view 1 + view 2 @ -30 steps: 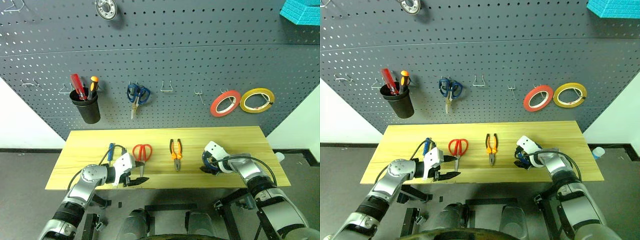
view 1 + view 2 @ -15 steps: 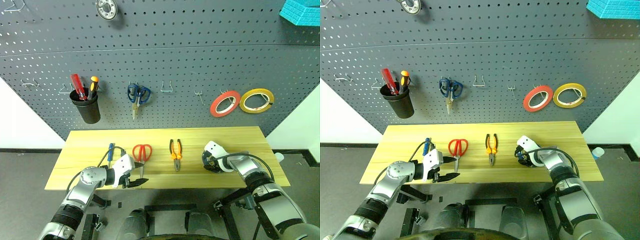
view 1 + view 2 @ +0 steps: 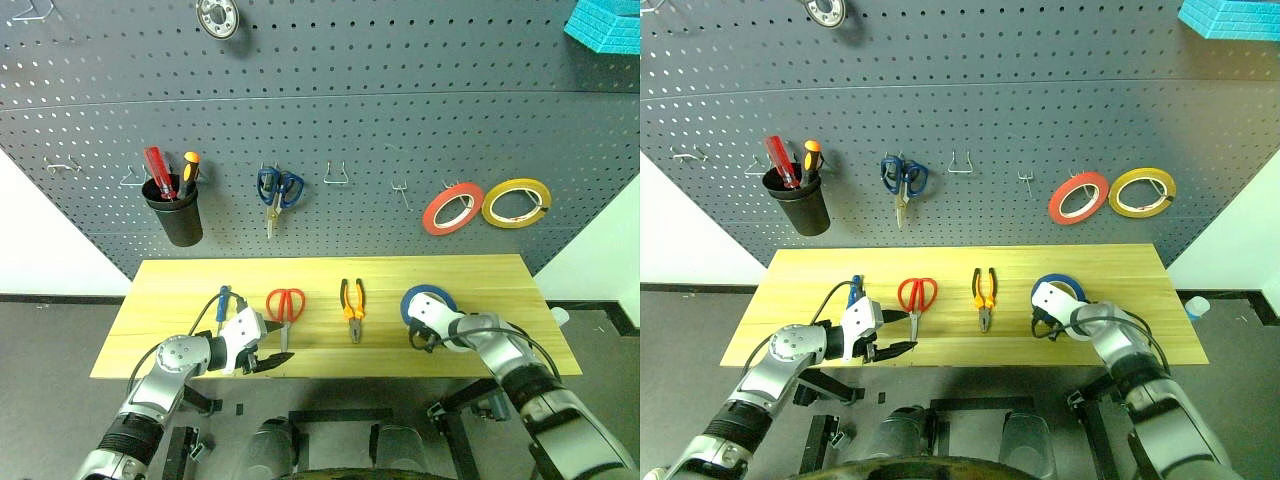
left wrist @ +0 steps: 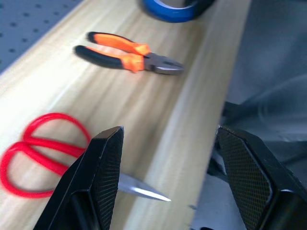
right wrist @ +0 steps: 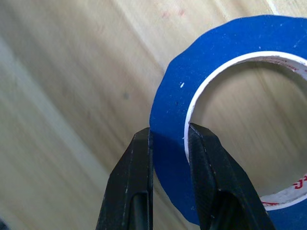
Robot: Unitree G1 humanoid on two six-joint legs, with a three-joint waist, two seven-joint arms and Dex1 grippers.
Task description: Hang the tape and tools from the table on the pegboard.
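Pegboard [image 3: 400,120] has no task item hung yet; all four lie on the worktop [image 3: 180,345].
Right fingers [image 5: 170,143] are clamped on the tape [image 3: 428,298]; left fingers [image 4: 108,167] stand apart near the red scissors [image 3: 285,305]. Pliers [image 3: 351,305] and screwdriver [image 3: 222,300] wait.

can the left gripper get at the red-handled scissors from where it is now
Probably yes: the open left gripper hovers just past the blade tip of the red-handled scissors on the light wooden table, nothing between.

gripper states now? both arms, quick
Left gripper: open, holding nothing, over the table edge beside the red-handled scissors.
Right gripper: shut on the blue tape roll, pinching its band.
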